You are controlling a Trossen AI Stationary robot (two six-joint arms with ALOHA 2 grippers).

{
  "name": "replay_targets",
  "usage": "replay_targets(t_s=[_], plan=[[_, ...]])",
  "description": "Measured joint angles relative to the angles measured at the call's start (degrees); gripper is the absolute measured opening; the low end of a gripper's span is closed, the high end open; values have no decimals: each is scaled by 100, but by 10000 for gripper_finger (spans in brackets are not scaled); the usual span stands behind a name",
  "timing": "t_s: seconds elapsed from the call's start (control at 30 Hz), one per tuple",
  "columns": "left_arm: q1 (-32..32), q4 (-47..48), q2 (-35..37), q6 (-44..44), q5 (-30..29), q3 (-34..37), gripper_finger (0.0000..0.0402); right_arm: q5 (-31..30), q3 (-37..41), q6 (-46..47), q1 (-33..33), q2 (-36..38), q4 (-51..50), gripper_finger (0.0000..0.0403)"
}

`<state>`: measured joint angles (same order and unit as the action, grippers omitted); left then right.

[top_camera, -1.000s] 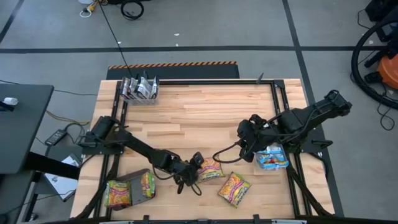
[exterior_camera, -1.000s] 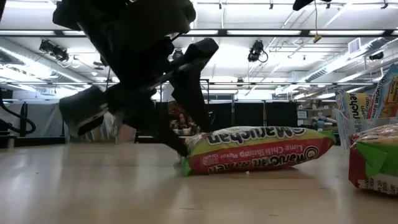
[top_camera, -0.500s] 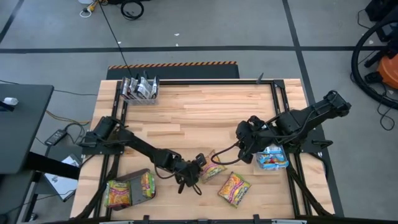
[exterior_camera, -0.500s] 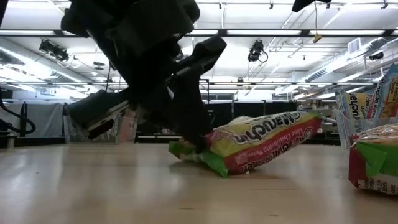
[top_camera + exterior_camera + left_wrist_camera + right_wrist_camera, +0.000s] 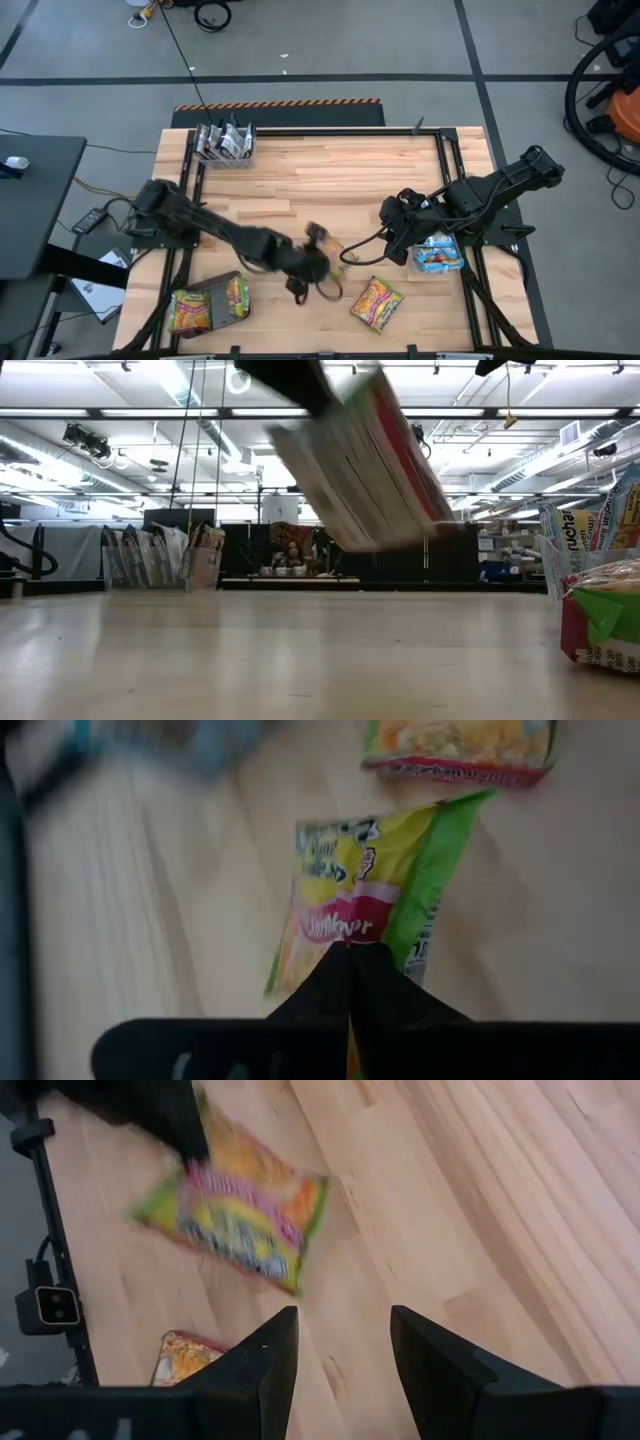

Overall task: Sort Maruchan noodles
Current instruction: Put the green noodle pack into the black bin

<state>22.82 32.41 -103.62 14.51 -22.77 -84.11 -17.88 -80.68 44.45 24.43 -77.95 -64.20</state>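
Note:
My left gripper hangs over the near middle of the table, shut on a yellow, green and red Maruchan noodles packet. In the low view that packet floats tilted, well above the wood. A second orange-yellow packet lies flat on the table near the front edge. My right gripper waits open right of centre, touching nothing and looking toward the held packet. My left gripper pinches one short end of the packet between its two shut fingers. The rest of the packet reaches out beyond the fingertips. It is lifted clear of the table and sits tilted in the hold.
A grey tray at the near left holds green and yellow packets. Another bin at the far left holds dark packets. A third one, beside my right arm, holds light blue packets. A black frame borders the table.
My left gripper has shut on the packet's end and risen. The gripped end came up first while the far end stayed on the wood; now the whole packet is lifted clear and tilted, moving fast.

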Motion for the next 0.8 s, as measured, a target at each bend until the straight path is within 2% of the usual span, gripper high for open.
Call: replay_targets(t_s=[0.17,0.27,0.33,0.43,0.53,0.7,0.8], plan=[[-7,2238,481,-2931,892,-1102,2,-51,-2,-2,30,-2,107,168],[114,3202,747,-4509,1560,-1587,2,-196,0,-56,82,-41,205,168],[259,3595,966,-5537,1929,-1771,1,-282,0,-93,127,-67,273,168],[697,3899,1311,-7159,2164,-1806,1,-357,0,-96,177,-146,341,168],[1383,3934,1638,-8682,1884,-1807,1,-373,0,-68,253,-240,377,168],[2736,4017,1868,-10771,622,-1809,3,-410,98,-85,399,-342,801,168],[3392,4325,1828,-11903,75,-1806,6,-455,207,-87,435,-418,1080,168]])
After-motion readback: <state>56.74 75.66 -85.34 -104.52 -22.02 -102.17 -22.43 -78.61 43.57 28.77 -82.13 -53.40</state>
